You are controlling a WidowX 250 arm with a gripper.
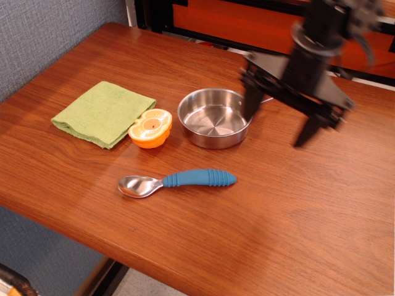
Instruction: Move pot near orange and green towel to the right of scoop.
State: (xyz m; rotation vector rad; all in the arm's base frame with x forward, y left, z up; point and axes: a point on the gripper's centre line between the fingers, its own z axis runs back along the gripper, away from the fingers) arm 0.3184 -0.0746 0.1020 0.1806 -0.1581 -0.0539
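Observation:
The shiny steel pot (215,118) stands on the wooden table, its wire handle pointing right and partly hidden by my gripper. The orange half-fruit (150,127) sits just left of the pot, touching the green towel (103,113) at the far left. The scoop (178,180) with a blue handle lies in front of the pot, bowl to the left. My black gripper (279,123) hangs open and empty just right of the pot, blurred by motion, its left finger (250,103) by the pot's right rim.
The table's front edge (154,262) runs diagonally across the bottom. A grey wall panel (43,31) stands at the left. An orange and black frame (234,18) lies behind the table. Bare wood spans the right half.

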